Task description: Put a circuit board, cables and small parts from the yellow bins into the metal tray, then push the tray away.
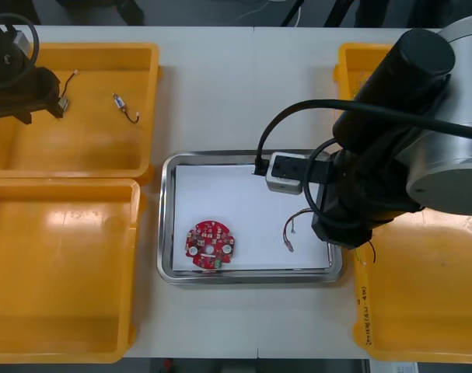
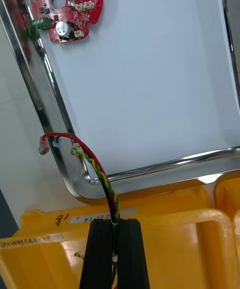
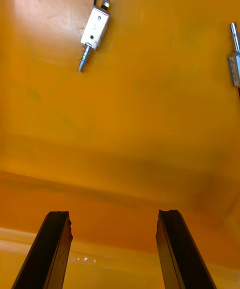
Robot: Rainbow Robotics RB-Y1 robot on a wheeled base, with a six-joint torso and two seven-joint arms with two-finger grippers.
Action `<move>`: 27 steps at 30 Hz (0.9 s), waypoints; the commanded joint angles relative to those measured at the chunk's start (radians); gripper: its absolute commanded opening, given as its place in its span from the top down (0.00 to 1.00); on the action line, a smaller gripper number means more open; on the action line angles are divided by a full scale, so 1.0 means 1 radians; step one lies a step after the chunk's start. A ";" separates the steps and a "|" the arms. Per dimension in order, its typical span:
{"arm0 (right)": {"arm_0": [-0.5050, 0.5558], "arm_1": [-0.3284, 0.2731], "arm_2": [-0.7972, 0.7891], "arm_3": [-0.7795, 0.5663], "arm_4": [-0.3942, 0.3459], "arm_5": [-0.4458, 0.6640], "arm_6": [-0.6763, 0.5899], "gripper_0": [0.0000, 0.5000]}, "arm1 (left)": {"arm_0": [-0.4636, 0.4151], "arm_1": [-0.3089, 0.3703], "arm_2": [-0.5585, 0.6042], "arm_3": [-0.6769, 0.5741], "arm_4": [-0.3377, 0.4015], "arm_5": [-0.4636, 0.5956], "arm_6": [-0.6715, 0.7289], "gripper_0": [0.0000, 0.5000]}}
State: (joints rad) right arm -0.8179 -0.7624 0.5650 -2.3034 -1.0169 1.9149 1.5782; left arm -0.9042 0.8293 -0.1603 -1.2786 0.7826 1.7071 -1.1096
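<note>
At the right rim of the shiny, white-lined metal tray (image 1: pixel 164 217), the right gripper (image 2: pixel 114 225) is pinching a twisted red and yellow cable (image 2: pixel 102 176), its black fingers (image 2: pixel 135 249) closed on it. The cable's free end is reaching over the tray's corner rim, just past the front right yellow plastic bin (image 2: pixel 165 229). A round red circuit board (image 1: pixel 211 245) is lying flat on the white lining in the tray's near left part, well apart from the cable. At the desk's (image 1: pixel 212 93) far left, the left gripper (image 3: pixel 114 216) is hovering inside the far left yellow bin (image 1: pixel 103 140), fingers spread apart and gripping nothing. 2 small metal parts (image 3: pixel 95 29) are lying on that bin's floor beyond them.
</note>
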 commanded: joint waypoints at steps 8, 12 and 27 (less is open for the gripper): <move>-0.072 0.127 0.144 0.073 0.138 -0.016 0.060 1.00 | -0.101 -0.029 0.027 0.163 -0.086 -0.139 -0.214 0.00; -0.072 0.143 0.174 0.114 0.173 -0.050 0.157 1.00 | -0.117 -0.039 0.027 0.225 -0.091 -0.196 -0.265 0.00; -0.010 0.175 0.187 0.254 0.219 -0.166 0.393 1.00 | -0.150 -0.095 0.027 0.395 -0.102 -0.420 -0.354 0.00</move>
State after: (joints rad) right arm -0.8471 -0.6089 0.7446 -2.0560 -0.8065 1.7845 1.9488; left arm -0.9865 0.7600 -0.1603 -0.9066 0.6980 1.3291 -1.3582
